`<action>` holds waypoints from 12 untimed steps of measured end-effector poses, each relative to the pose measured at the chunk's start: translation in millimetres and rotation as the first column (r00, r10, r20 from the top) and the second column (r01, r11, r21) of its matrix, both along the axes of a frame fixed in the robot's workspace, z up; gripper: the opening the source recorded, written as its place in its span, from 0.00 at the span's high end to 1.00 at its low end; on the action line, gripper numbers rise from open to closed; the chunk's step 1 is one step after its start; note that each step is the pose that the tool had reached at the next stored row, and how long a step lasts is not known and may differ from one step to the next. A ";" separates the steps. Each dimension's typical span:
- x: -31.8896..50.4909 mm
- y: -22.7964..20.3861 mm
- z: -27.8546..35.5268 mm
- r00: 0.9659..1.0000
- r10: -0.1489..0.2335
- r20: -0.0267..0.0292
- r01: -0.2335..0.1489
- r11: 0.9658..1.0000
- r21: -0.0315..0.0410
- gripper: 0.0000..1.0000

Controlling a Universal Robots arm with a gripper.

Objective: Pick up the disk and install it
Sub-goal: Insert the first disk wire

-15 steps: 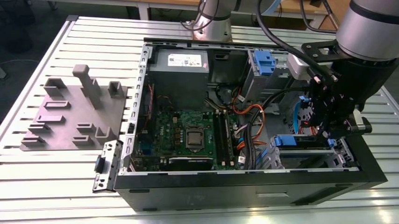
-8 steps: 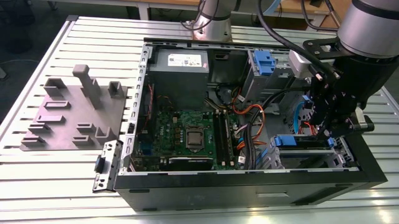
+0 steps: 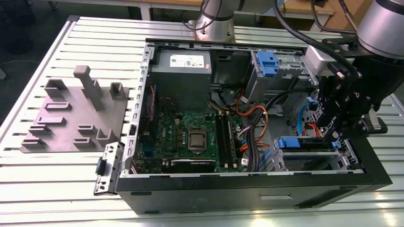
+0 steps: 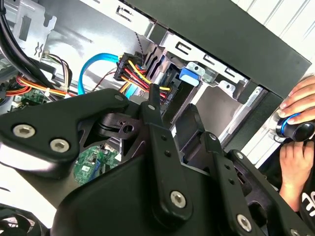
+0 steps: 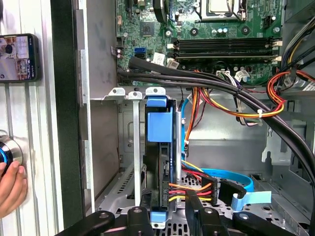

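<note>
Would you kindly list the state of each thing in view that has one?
computer case: side open, lying flat on the table.
disk: standing on edge in the drive cage, blue tab showing.
pincer: over the drive cage inside the case.
grey moulded plate: flat on the table, nothing on its pegs.

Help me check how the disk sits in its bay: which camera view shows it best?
The first wrist view: the disk stands edge-on in the drive cage, its blue rail facing the camera, the gripper at its near end. The exterior view shows a blue rail end by the gripper. The second wrist view shows mostly gripper linkage.
</note>
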State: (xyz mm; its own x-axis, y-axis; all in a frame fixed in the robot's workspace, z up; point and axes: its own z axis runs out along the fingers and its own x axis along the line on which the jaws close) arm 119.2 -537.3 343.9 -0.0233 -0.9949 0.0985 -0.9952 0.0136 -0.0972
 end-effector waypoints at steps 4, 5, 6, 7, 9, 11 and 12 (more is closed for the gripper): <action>4.4 0.0 0.0 1.000 0.000 -0.025 0.000 1.000 0.000 0.60; 4.5 0.0 0.0 1.000 0.000 -0.025 0.000 1.000 0.000 0.60; 4.5 0.0 0.0 1.000 0.000 -0.026 0.000 1.000 0.000 0.60; 4.6 0.0 0.0 1.000 0.000 -0.026 0.000 1.000 0.000 0.60; 4.8 0.0 0.0 1.000 0.000 -0.027 0.000 1.000 0.000 0.60; 4.9 0.0 0.0 1.000 0.000 -0.028 0.000 1.000 0.000 0.60; 5.0 0.0 0.0 1.000 0.000 -0.029 0.000 1.000 0.000 0.60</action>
